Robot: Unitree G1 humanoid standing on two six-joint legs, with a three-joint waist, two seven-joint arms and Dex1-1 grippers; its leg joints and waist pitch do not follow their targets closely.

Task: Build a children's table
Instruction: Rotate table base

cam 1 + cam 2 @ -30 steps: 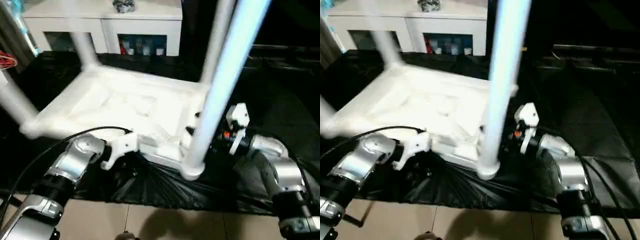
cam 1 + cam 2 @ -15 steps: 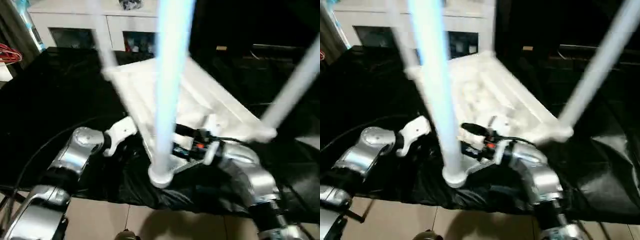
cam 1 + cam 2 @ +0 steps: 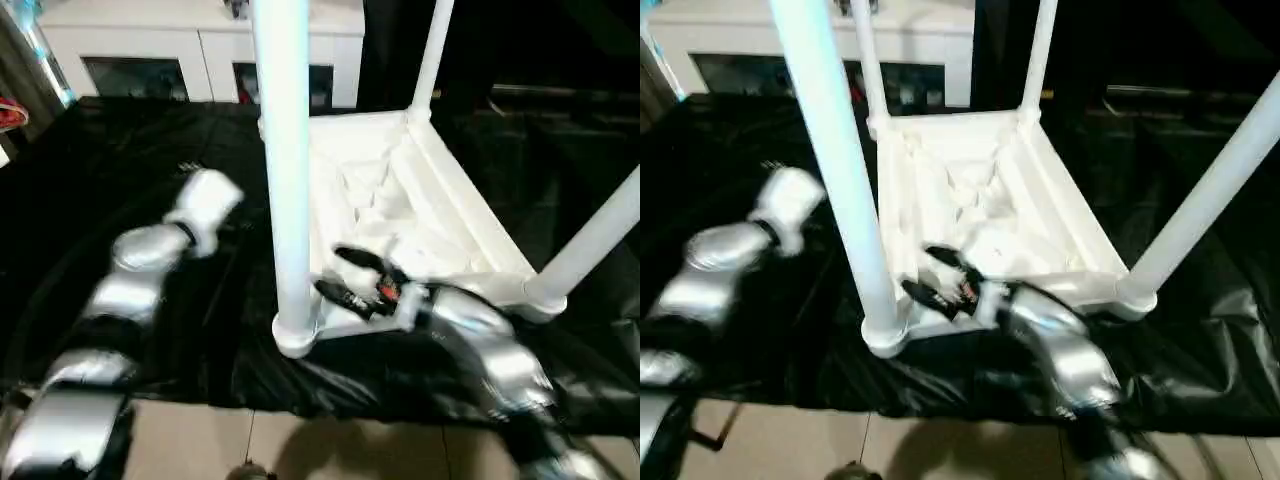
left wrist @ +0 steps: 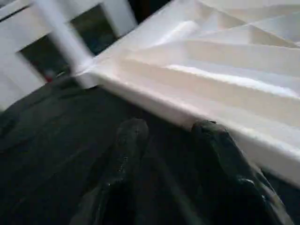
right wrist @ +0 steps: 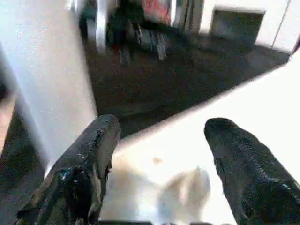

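Children's table (image 3: 400, 215): upside down on black sheet (image 3: 130, 160), legs up | likely light, rigid, slick plastic | right gripper (image 3: 930, 280) straddles near rim, best hold | left gripper (image 4: 164, 154) part-open, empty

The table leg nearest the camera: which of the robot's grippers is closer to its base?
Right. The right gripper sits over the tabletop beside the near leg; the left gripper hangs over the black sheet, farther off.
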